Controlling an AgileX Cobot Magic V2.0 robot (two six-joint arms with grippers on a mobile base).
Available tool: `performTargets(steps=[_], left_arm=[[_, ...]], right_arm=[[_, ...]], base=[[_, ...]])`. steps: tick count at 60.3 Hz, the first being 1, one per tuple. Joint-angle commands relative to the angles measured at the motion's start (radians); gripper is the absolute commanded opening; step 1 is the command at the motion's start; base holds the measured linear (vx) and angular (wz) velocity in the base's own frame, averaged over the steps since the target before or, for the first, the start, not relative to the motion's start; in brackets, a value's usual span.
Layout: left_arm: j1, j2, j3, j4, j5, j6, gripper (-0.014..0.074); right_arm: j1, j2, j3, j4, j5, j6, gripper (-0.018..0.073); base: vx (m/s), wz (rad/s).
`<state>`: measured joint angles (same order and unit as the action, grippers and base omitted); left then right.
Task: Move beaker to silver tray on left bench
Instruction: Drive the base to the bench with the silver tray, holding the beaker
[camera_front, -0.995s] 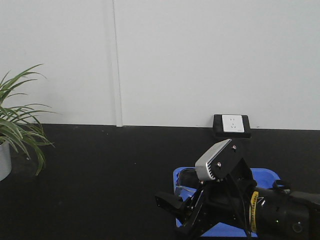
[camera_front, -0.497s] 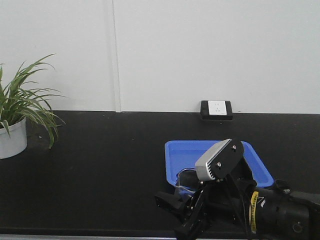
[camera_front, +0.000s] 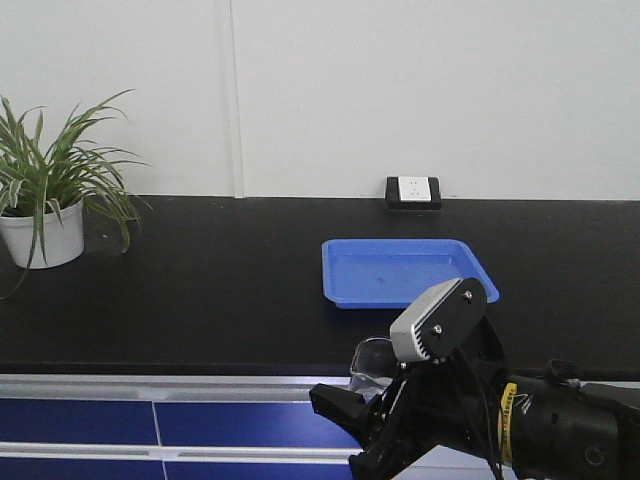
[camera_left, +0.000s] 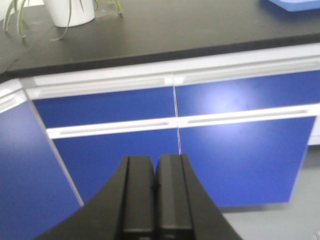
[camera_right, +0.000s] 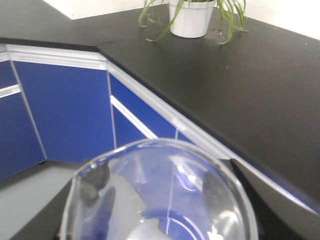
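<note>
We backed away from the surface (camera_front: 200, 290); right hand (camera_front: 366, 398) holds the beaker (camera_front: 371, 358), left hand (camera_left: 156, 200) closed, silver tray unseen.

Base of beaker (camera_right: 161, 196) below frame edge

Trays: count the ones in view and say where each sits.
1. The blue tray lies on the black bench, in front of the wall socket. No silver tray shows in any view; one may lie outside the frames.
</note>
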<state>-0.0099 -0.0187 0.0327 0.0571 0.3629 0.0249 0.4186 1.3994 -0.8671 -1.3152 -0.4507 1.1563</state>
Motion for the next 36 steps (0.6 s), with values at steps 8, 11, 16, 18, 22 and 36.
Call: performTargets(steps=[8,11,16,18,22,36], left_arm=[[-0.005,-0.008,0.020,-0.003,-0.076,-0.001,0.0001],[-0.005,-0.008,0.020,-0.003,-0.076,-0.001,0.0001],[-0.005,-0.008,0.020,-0.003,-0.076,-0.001,0.0001],[-0.005,-0.008,0.020,-0.003,-0.076,-0.001,0.0001],[-0.005,-0.008,0.020,-0.003,-0.076,-0.001,0.0001],[-0.005,-0.008,0.020,-0.003,-0.076,-0.001,0.0001]], right_arm=[[-0.003,-0.034,-0.030,0.031,-0.029,0.004,-0.0011],[-0.003,-0.034,-0.030,0.031,-0.030,0.004,-0.0011],[-0.003,-0.034,-0.030,0.031,-0.030,0.004,-0.0011],[-0.003,-0.034,-0.030,0.031,-0.030,0.004,-0.0011],[-0.003,-0.034,-0.030,0.031,-0.031,0.004,-0.0011],[-0.003,-0.034,-0.030,0.031,-0.031,0.004,-0.0011]], base=[[-0.40,0.00],[-0.39,0.01],[-0.37,0.02],[-0.36,0.03],[-0.35,0.04],[-0.30,0.07]])
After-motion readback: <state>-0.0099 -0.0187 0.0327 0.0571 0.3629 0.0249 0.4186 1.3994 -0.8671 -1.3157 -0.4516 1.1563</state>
